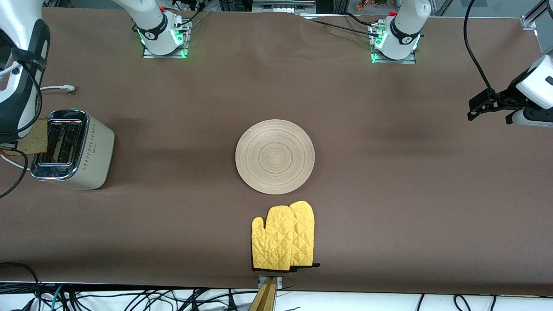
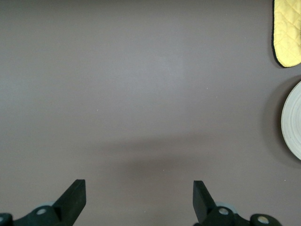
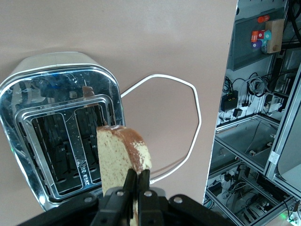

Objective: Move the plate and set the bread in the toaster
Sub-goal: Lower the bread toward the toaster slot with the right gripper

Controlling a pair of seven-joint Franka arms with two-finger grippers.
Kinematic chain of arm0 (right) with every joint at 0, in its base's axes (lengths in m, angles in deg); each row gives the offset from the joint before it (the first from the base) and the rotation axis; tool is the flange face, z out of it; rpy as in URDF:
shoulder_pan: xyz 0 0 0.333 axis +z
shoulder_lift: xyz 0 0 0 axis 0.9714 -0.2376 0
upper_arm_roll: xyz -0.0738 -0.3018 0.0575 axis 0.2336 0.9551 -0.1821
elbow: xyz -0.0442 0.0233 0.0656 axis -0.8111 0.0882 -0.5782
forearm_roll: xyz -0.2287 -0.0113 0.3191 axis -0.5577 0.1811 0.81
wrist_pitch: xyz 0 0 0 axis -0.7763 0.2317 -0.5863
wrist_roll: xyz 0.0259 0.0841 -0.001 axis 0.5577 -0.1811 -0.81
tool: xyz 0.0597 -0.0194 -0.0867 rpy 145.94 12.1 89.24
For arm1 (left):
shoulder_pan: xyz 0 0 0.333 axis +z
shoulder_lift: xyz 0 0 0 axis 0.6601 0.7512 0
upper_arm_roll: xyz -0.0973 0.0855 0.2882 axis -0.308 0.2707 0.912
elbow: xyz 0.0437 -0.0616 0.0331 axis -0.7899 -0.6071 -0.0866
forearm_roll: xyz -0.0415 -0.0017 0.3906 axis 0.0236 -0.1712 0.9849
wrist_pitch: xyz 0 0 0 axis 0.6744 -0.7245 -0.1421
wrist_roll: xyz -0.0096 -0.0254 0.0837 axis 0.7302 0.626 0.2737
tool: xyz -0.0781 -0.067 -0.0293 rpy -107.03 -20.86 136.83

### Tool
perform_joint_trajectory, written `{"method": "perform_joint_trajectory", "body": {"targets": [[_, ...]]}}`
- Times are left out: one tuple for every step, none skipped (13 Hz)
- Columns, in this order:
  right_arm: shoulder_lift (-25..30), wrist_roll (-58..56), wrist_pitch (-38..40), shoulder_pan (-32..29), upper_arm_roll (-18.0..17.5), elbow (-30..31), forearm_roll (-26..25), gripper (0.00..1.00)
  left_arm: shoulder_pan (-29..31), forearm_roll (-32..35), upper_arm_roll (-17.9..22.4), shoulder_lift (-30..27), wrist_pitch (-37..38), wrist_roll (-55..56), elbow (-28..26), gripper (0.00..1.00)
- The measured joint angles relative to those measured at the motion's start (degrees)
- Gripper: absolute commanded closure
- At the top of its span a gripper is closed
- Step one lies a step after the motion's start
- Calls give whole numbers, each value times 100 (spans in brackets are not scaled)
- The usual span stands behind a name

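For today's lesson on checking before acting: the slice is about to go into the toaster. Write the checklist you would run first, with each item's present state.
1. Bread gripped by the right tool: ok, fingers shut on its lower edge.
2. Toaster upright, slots facing up: ok.
3. Slots free of anything: ok, both look dark and empty in the right wrist view.
4. Bread lined up over a slot: not ok, it hangs beside the chrome top, over its edge.
5. Plate out of the way: ok, mid-table, above the yellow mitts.
6. Left tool clear: ok, open, waiting over bare table.
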State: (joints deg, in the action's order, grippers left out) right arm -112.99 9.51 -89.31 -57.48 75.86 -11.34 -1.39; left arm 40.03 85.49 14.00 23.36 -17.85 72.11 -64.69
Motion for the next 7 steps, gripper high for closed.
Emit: {"method": "perform_joint_trajectory", "body": {"targets": [[0, 0, -2, 11, -15, 0, 3, 100, -9, 0, 0, 0, 0, 0, 1, 0], [0, 1, -5, 22, -37, -1, 4, 100, -17, 0, 0, 0, 0, 0, 2, 0], [0, 5, -11, 30, -55, -1, 5, 100, -23, 0, 0, 0, 0, 0, 3, 0], [-2, 7, -32, 30, -70, -1, 8, 100, -27, 0, 0, 0, 0, 0, 3, 0], [-11, 7, -73, 29, -74, 1, 8, 100, -28, 0, 0, 0, 0, 0, 4, 0], [-25, 7, -112, 26, -76, 2, 8, 100, -28, 0, 0, 0, 0, 0, 4, 0], [-44, 7, -147, 14, -76, 2, 8, 100, -29, 0, 0, 0, 0, 0, 4, 0]]}}
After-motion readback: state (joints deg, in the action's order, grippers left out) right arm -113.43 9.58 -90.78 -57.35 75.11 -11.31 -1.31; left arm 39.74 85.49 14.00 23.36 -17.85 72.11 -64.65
